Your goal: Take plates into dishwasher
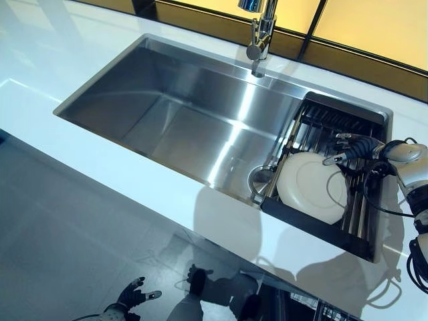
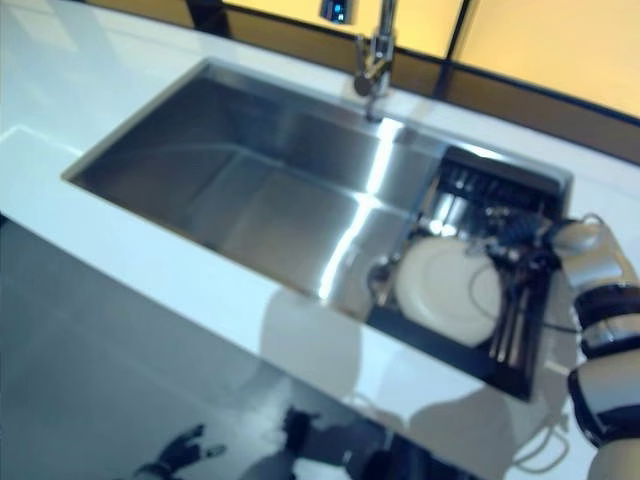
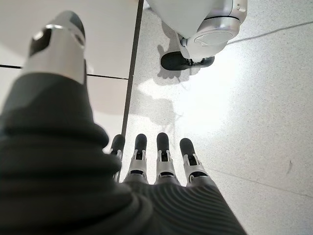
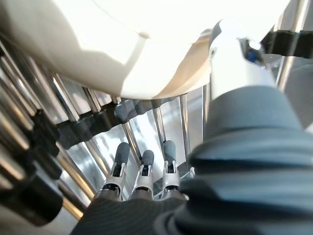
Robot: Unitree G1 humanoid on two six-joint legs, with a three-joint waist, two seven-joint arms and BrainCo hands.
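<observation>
A round white plate [image 1: 309, 186] lies tilted in a black wire dish rack [image 1: 314, 231] at the right end of the steel sink [image 1: 180, 114]. My right hand [image 1: 356, 147] reaches in from the right and hovers over the rack's bars just beyond the plate's far right rim. In the right wrist view its fingers [image 4: 142, 169] point straight at the bars under the plate [image 4: 122, 44], and the thumb [image 4: 234, 58] stands beside the plate's edge without closing on it. My left hand [image 1: 130, 294] hangs low at the lower left over the floor, fingers [image 3: 164, 152] straight.
A chrome faucet [image 1: 259, 33] stands behind the sink's middle. The drain [image 1: 261, 179] sits just left of the rack. A white counter [image 1: 134, 194] runs along the sink's front, with grey floor below it.
</observation>
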